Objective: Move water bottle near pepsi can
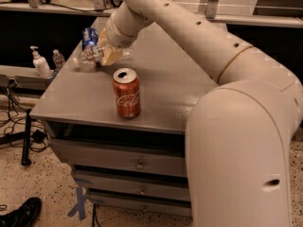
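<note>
The bottle lay tilted in the upper left of the frame, just below the blue can, on the worktop. The tool was opening around its right part. A red can stood lower, apart.

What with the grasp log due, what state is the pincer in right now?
Pincer: opening at the water bottle, at the far left of the table, beside the pepsi can.
</note>
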You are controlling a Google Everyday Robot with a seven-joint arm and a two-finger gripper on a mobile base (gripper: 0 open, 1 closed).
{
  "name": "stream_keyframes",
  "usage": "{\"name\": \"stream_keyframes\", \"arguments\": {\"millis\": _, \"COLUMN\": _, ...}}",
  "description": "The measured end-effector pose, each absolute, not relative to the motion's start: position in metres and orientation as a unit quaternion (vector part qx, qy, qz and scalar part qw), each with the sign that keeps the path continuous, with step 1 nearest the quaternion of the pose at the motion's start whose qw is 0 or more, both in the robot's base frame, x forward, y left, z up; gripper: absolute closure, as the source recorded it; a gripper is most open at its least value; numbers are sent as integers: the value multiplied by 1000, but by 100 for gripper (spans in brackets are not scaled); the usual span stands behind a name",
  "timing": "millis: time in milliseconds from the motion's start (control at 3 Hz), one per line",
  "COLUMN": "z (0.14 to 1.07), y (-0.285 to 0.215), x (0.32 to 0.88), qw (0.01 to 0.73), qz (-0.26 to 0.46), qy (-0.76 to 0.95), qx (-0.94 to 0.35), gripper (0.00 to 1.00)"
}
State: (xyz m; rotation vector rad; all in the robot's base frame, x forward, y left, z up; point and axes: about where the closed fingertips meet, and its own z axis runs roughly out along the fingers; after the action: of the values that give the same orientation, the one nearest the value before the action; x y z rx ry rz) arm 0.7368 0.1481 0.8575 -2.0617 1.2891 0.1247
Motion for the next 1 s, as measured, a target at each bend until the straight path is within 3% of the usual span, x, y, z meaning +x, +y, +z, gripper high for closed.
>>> {"name": "stream_keyframes", "arguments": {"millis": 333, "z": 857, "y": 146, "x": 739, "qw": 343, "qz": 47, "qy": 497, "qx": -796, "gripper": 13}}
{"name": "stream_keyframes", "arguments": {"millis": 667, "z": 859, "y": 141, "x": 741, "qw": 339, "qz": 44, "qy": 500, "qx": -796, "gripper": 0}}
{"name": "stream_keyframes", "arguments": {"millis": 1000, "z": 866, "y": 140, "x": 742, "qw": 341, "qz": 44, "qy": 500, "qx": -795, "gripper": 0}}
